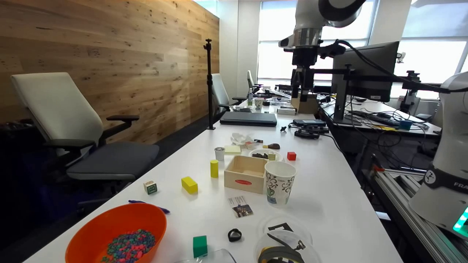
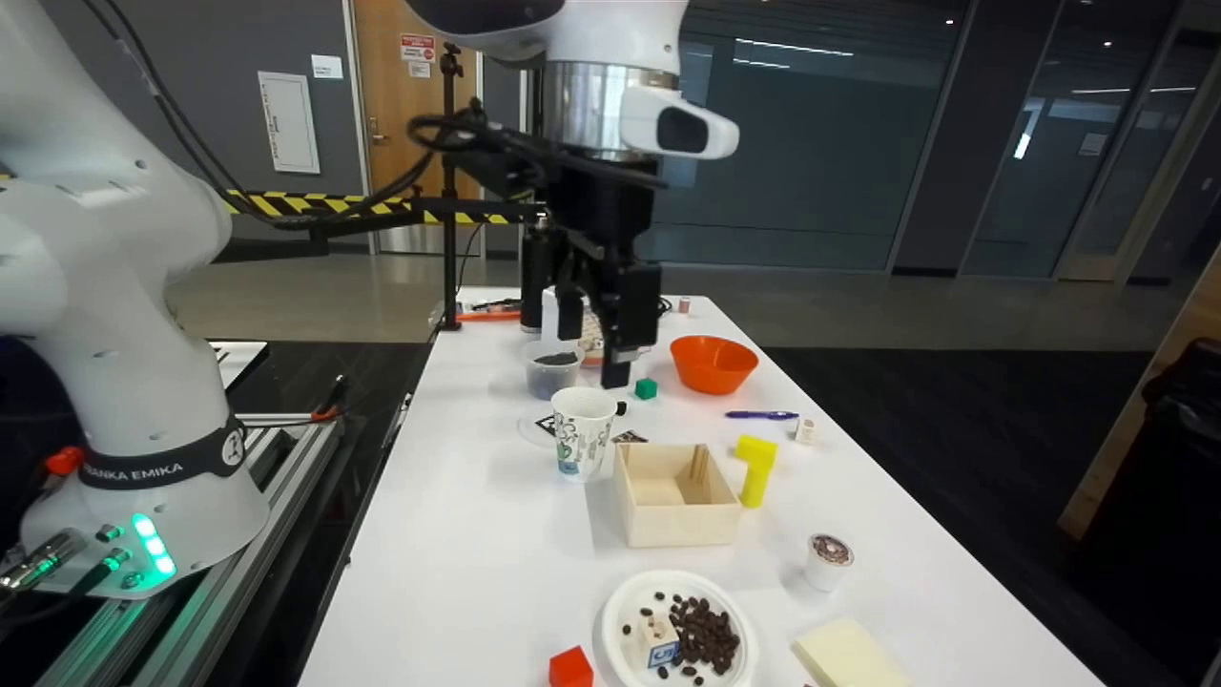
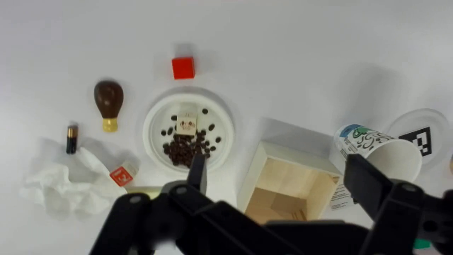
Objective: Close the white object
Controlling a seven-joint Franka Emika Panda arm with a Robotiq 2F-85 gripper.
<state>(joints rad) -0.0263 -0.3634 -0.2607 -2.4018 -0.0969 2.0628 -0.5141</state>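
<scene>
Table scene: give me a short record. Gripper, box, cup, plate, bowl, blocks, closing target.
gripper: open, holding nothing, raised above the white table
wooden box: open-topped
paper cup: upright, patterned, beside the wooden box
white plate: holds dark beans and a printed block
orange bowl: holds small multicoloured pieces
red block: beside the white plate, not touching
green block: near the orange bowl, apart
yellow cylinder: standing
yellow bar: lying
closing target: cannot tell which item is meant

White arm [image 2: 105, 243], silver wrist ring [image 2: 593, 107], black tool [image 3: 276, 168], green lights [image 2: 153, 544].
</scene>
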